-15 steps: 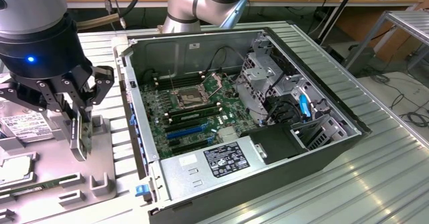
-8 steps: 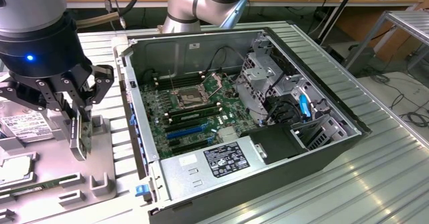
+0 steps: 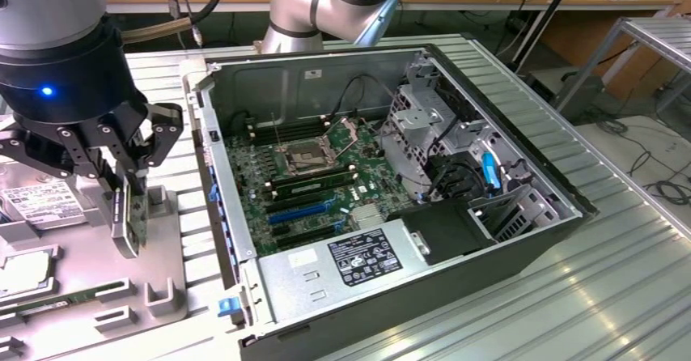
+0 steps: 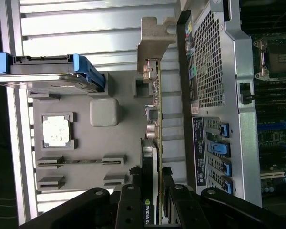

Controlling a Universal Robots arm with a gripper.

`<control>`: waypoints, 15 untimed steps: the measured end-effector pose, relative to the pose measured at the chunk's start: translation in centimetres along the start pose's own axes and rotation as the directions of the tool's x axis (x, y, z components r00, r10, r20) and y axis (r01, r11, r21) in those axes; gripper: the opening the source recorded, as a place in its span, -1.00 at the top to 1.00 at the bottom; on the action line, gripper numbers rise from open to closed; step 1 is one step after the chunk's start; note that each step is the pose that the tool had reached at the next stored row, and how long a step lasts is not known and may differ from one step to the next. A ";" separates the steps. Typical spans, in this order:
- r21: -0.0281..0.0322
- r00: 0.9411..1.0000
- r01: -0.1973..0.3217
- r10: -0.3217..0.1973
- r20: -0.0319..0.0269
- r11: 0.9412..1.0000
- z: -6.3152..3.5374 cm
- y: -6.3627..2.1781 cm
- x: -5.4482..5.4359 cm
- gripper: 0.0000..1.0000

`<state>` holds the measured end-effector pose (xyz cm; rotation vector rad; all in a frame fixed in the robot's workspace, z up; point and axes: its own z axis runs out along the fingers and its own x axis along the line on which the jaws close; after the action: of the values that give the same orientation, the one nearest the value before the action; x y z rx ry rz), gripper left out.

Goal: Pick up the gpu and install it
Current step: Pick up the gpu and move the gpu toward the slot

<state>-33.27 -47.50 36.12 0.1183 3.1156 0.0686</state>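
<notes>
Gripper [image 3: 126,215] is clamped on the gpu [image 3: 131,245]: the two dark fingers [image 4: 131,200] press on opposite faces of the card, which stands on its edge between them. In the wrist view the gpu [image 4: 156,114] runs edge-on away from the gripper [image 4: 151,175], with its silver end bracket [image 4: 155,36] at the end farthest from the fingers. Directly beneath the gripper lies a grey fixture tray [image 3: 162,239] with raised slotted posts. It cannot be determined whether the card's lower edge is clear of those posts or seated in them. On the tray, on the gripper's side away from the computer, lie a hard drive [image 4: 52,78] in blue rails, a square processor [image 4: 56,131] in its recess, and a narrow memory stick [image 4: 81,161] between small holders. On the gripper's other side, just beside the tray, stands the open computer case [image 3: 519,175]. Its motherboard [image 3: 313,175] is exposed, with the processor socket [image 3: 306,157] near the middle and blue expansion slots [image 3: 297,213] below it. A power supply [image 3: 345,264] with a black label sits at the near end of the case. Tray and case rest on a ribbed metal table [image 3: 604,296].
</notes>
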 end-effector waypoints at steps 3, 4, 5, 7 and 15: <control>0.000 1.000 0.000 0.000 0.000 1.000 0.00 0.00 0.0 0.47; 0.000 1.000 0.000 0.000 0.000 1.000 0.00 0.00 0.0 0.47; 0.000 1.000 0.000 0.000 0.000 1.000 -0.04 0.00 0.0 0.47; 0.000 1.000 0.000 0.000 0.000 1.000 -0.22 0.01 0.0 0.47; 0.000 1.000 0.000 0.000 0.000 1.000 -1.19 0.05 0.0 0.47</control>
<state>-33.27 -47.50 37.31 0.1185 3.1155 0.0687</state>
